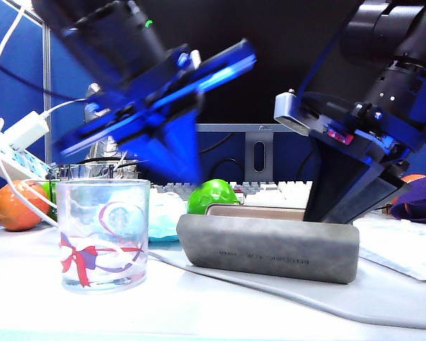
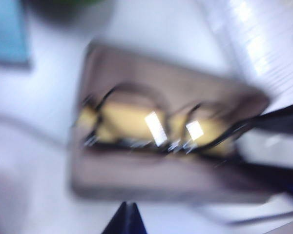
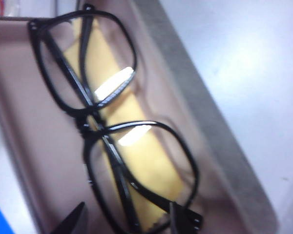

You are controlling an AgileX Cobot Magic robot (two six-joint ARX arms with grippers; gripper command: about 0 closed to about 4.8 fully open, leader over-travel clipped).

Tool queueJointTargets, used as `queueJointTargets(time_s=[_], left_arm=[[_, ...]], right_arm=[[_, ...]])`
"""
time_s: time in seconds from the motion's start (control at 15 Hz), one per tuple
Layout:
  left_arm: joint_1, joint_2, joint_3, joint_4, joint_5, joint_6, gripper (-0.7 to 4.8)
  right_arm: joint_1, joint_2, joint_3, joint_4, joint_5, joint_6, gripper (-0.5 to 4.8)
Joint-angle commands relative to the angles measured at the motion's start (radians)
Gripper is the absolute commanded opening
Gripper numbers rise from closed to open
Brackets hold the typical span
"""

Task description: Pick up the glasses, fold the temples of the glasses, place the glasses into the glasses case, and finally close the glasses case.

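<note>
The grey glasses case (image 1: 270, 249) lies open mid-table. The black-framed glasses (image 3: 112, 126) rest inside it on a yellow cloth, with both temples (image 3: 115, 165) folded behind the lenses. My right gripper (image 3: 127, 222) reaches down into the case (image 3: 224, 146) at the right end (image 1: 326, 209). It is open, its fingertips (image 3: 77, 217) on either side of one end of the frame. My left gripper (image 2: 128, 212) is shut and empty. It hangs blurred above the case's left end (image 1: 188, 167), apart from it. The left wrist view shows the case (image 2: 171, 183) and glasses (image 2: 151, 131) blurred.
A ribbon-printed tumbler (image 1: 103, 234) stands front left, with an orange (image 1: 14, 206) and a power strip (image 1: 14, 142) behind it. A green ball (image 1: 211, 193), a pale blue packet (image 1: 163, 213) and a keyboard (image 1: 287, 188) lie behind the case. A grey cable (image 1: 270, 291) crosses the front.
</note>
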Motion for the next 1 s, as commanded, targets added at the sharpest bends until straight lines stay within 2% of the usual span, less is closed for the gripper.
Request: queueJointTargets(time_s=[0.07, 0.2, 0.33, 0.6, 1.0], left_arm=[[-0.002, 0.031, -0.001, -0.037, 0.0, 0.091, -0.03], [-0.001, 0.05, -0.002, -0.047, -0.004, 0.104, -0.03], [0.0, 0.071, -0.006, -0.076, -0.061, 0.12, -0.04], [0.02, 0.083, -0.048, -0.097, -0.098, 0.155, -0.04], [0.202, 0.082, -0.119, -0.076, -0.11, 0.206, -0.03]], right_arm=[[0.002, -0.003, 0.004, 0.0, -0.039, -0.002, 2.2], [0.002, -0.006, 0.005, -0.023, -0.039, -0.002, 2.2], [0.002, -0.01, 0.005, -0.037, -0.039, -0.003, 2.2], [0.002, -0.03, 0.01, -0.048, -0.056, -0.003, 2.19], [0.002, -0.039, 0.01, -0.051, -0.053, -0.003, 2.11]])
